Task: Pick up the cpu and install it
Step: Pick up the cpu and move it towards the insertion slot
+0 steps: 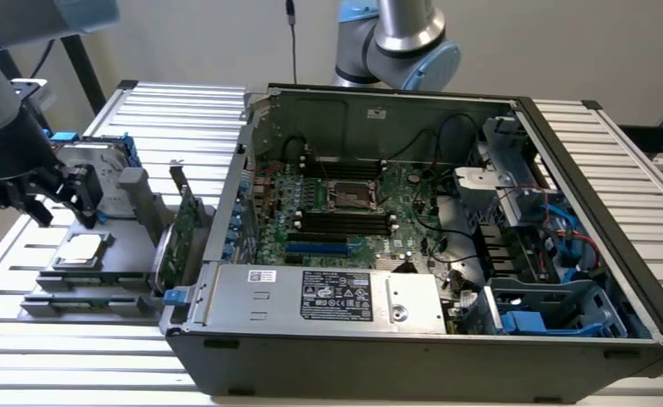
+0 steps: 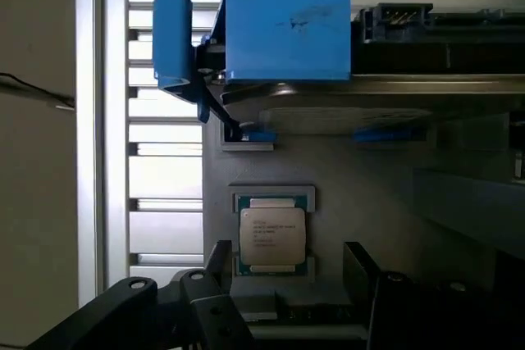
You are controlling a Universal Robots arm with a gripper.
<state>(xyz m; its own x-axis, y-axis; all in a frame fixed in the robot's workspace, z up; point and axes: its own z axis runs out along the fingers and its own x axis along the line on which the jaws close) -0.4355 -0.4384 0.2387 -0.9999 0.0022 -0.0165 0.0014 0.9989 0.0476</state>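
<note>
The gripper (image 1: 69, 219) hangs over a grey holder tray (image 1: 128, 242) at the exterior view's left, its 2 dark fingers (image 2: 218, 261) spread wide apart and holding nothing. The cpu (image 1: 80, 248) lies flat in a square recess of that tray, silver-grey top up. In the wrist view it sits just beyond the fingertips, in line with the gap between them, and neither finger touches it. Just behind it on the same tray rests a hard drive with blue rails (image 1: 94, 161). The open computer case (image 1: 309, 365) stands beside the tray on the slatted metal table (image 1: 83, 365) — inside, the green board (image 1: 405, 229) carries its dark socket frame (image 1: 352, 197), well apart from the cpu.
</note>
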